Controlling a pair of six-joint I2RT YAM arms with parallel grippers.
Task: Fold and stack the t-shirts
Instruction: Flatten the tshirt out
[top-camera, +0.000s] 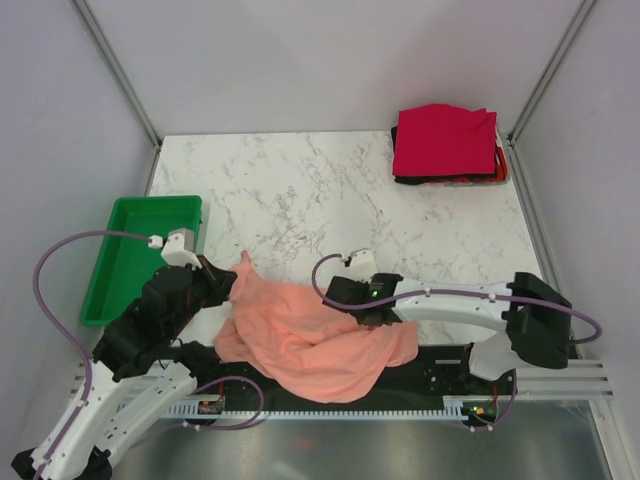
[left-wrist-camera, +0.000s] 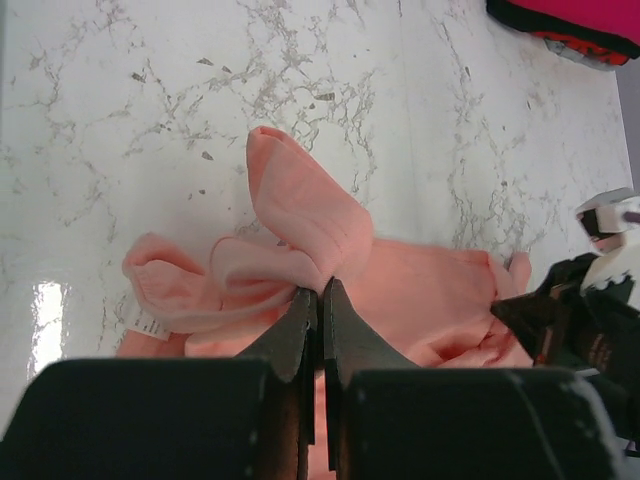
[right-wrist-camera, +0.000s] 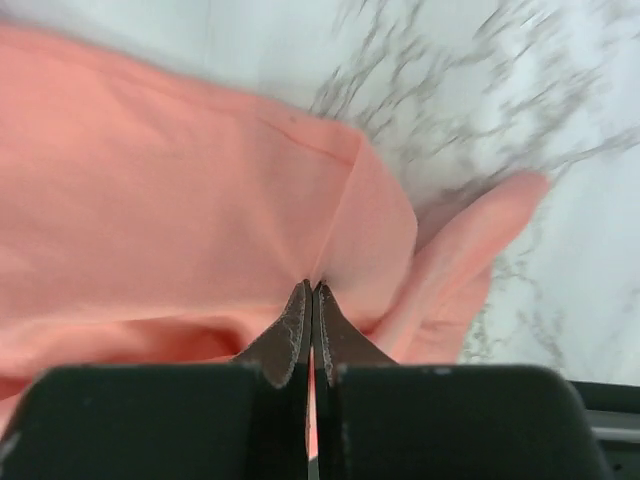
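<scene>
- From above, we see the salmon-pink t-shirt (top-camera: 310, 345) lying crumpled at the near edge of the marble table (top-camera: 300, 190), between the left gripper (top-camera: 230, 284) and the right gripper (top-camera: 378, 316). The folded stack (top-camera: 445, 142), crimson on top, sits in the far right corner.
- In the left wrist view, we find the left gripper (left-wrist-camera: 320, 297) clenched on a raised fold of the t-shirt (left-wrist-camera: 305, 215).
- In the right wrist view, the right gripper (right-wrist-camera: 312, 297) pinches the cloth's edge.

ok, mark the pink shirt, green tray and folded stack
pink t-shirt (top-camera: 320, 345), top view, middle of the crumpled cloth.
green tray (top-camera: 130, 260), top view, bare floor.
folded stack (top-camera: 445, 140), top view, crimson top shirt.
</scene>
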